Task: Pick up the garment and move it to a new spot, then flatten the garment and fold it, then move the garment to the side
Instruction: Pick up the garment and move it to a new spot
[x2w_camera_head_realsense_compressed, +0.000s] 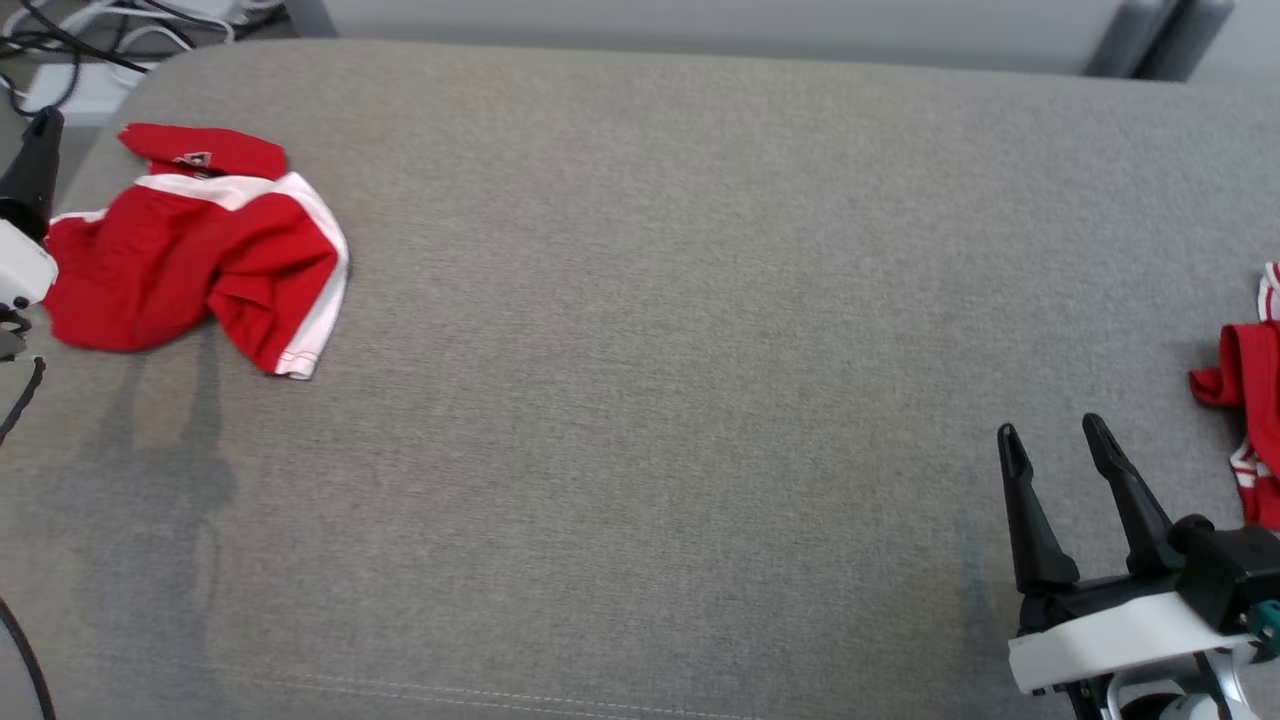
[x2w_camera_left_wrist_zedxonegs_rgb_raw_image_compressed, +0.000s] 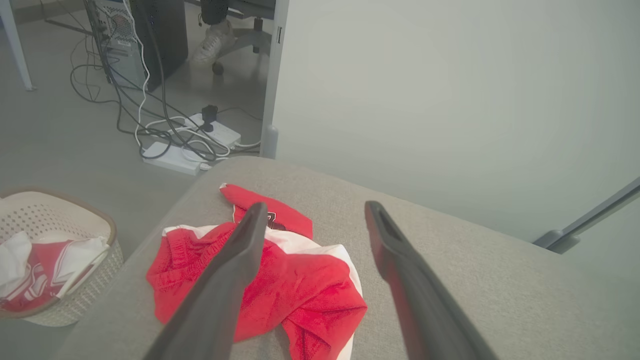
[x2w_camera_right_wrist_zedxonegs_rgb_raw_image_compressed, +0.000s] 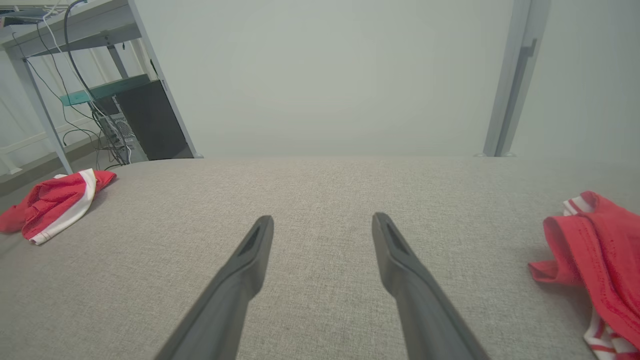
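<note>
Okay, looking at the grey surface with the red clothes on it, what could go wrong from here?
The red garment lies bunched near the grey surface's left edge. The open left gripper may pinch only one layer, or nudge it off toward the basket on the floor. A second red garment lies to the right of the open right gripper, which might snag it.

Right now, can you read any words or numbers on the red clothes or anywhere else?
Red garment on the left: a small patch near its top edge, too blurred to read.
Red garment on the right: no writing visible.
Nothing else carries readable text.
</note>
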